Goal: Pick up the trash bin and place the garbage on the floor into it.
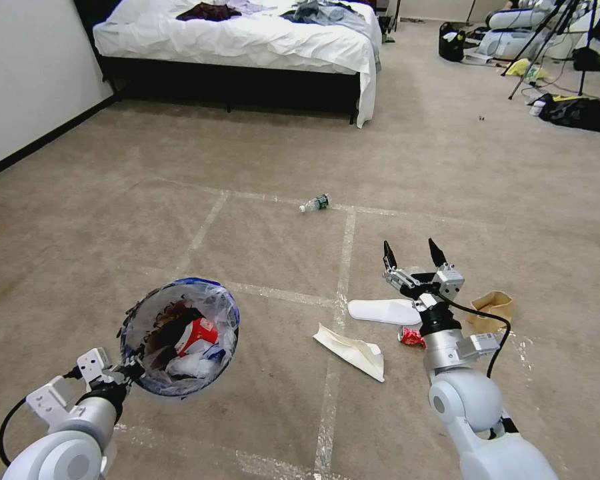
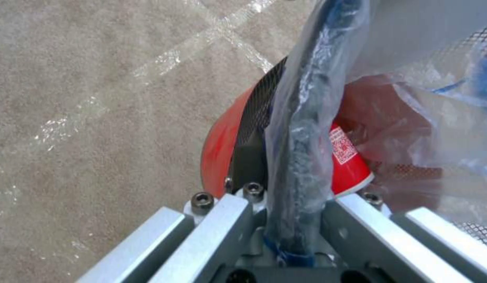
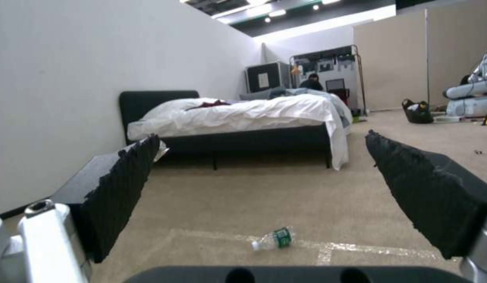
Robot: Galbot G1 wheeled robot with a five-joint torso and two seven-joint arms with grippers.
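My left gripper is shut on the rim of the trash bin and holds it off the floor at the lower left, tilted with its mouth toward me. Inside its clear, blue-edged bag lie a red-white carton and white paper. In the left wrist view the black rim runs between the jaws above the red base. My right gripper is open and hangs over the carpet. Below and beside it lie crumpled white paper, a crushed red can and a brown cardboard piece. A clear bottle lies farther ahead.
A flat white slipper-like item lies by the can. A white bed stands at the back left along the wall. Tripods and black bags crowd the back right. Whitish tape lines cross the beige carpet.
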